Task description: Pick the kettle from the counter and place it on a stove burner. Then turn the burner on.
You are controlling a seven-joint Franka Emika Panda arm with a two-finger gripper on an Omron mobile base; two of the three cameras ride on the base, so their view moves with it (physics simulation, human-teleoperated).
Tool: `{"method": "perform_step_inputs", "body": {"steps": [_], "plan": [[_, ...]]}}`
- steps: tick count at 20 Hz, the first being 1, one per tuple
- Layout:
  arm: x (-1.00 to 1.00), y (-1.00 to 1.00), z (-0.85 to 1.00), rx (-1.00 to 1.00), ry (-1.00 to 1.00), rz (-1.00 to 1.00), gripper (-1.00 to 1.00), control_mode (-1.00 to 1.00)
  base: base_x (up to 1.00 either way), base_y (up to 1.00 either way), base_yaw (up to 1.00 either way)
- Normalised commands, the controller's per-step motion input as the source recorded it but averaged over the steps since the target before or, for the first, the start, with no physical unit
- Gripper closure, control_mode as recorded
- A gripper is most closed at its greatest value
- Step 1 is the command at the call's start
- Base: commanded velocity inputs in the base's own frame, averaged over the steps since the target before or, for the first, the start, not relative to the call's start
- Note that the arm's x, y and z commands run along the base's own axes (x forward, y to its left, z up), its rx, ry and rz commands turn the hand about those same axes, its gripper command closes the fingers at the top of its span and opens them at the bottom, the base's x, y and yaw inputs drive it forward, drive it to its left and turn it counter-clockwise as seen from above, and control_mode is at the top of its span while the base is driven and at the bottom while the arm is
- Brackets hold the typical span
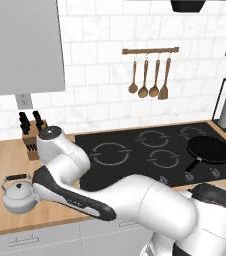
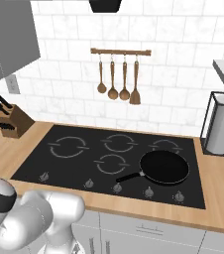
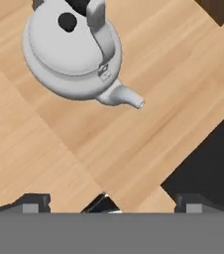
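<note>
While the kettle waits ungrasped, the scene runs left to right:
Kettle (image 1: 19, 196): upright on the counter (image 1: 5, 165) at about 8 o'clock in the left base view, just beside the arm; in the hand view it lies at 11 o'clock, spout toward the hob, handle arched over the lid.
Gripper (image 3: 109, 204): jaws spread wide, holding nothing, fingertips apart from the kettle; likely poised for the handle.
Knife block (image 1: 31, 135): holds dark-handled knives, at 9 o'clock behind the arm.
Stove burner (image 1: 110, 153): largest ring, bare, nearest the kettle, so probably the easiest landing spot.
Pan (image 1: 209, 150): empty, at 3 o'clock on a right-hand ring, handle toward the knobs.
</note>
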Motion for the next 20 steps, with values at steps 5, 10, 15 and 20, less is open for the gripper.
{"method": "perform_step_inputs", "body": {"steps": [5,10,15,20], "plan": [[0.65,1.0,0.09,-0.09,0.05,0.24,-1.0,-1.0,0.0,0.0,0.0],[0.73,0.92,-0.05,-0.12,0.11,0.22,-1.0,-1.0,0.0,0.0,0.0],[0.02,0.3,-0.06,-0.17,0.07,0.02,-1.0,-1.0,0.0,0.0,0.0],[0.12,0.16,-0.02,-0.08,0.0,0.0,-1.0,-1.0,0.0,0.0,0.0]]}}
